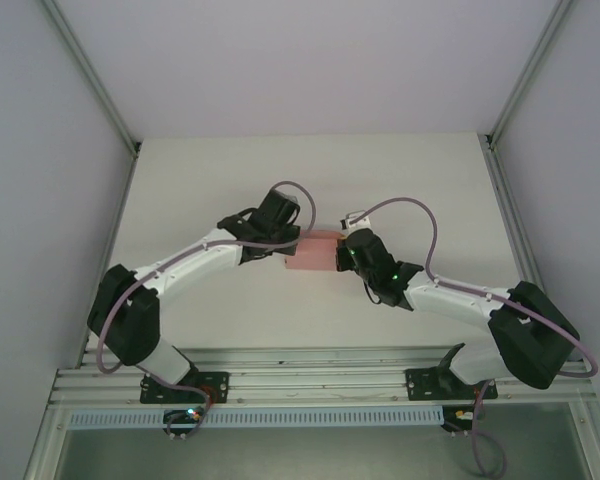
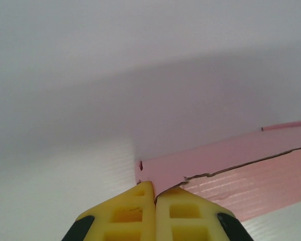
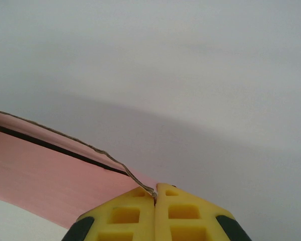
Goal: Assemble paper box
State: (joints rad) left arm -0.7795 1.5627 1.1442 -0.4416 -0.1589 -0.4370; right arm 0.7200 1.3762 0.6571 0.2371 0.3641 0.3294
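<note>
The pink paper box [image 1: 311, 252] is held between both arms near the middle of the white table [image 1: 310, 180]. My left gripper [image 1: 292, 243] pinches its left end and my right gripper [image 1: 340, 252] pinches its right end. In the left wrist view the yellow fingers [image 2: 130, 213] are shut on a corner of the pink card [image 2: 231, 168], where a creased edge runs off to the right. In the right wrist view the yellow fingertips [image 3: 188, 211] are shut on the card's thin edge [image 3: 140, 183], and the pink panel [image 3: 45, 183] spreads to the left.
Grey enclosure walls [image 1: 40, 180] stand left, right and behind the table. An aluminium rail [image 1: 310, 385] carrying the arm bases runs along the near edge. Cables loop over both arms.
</note>
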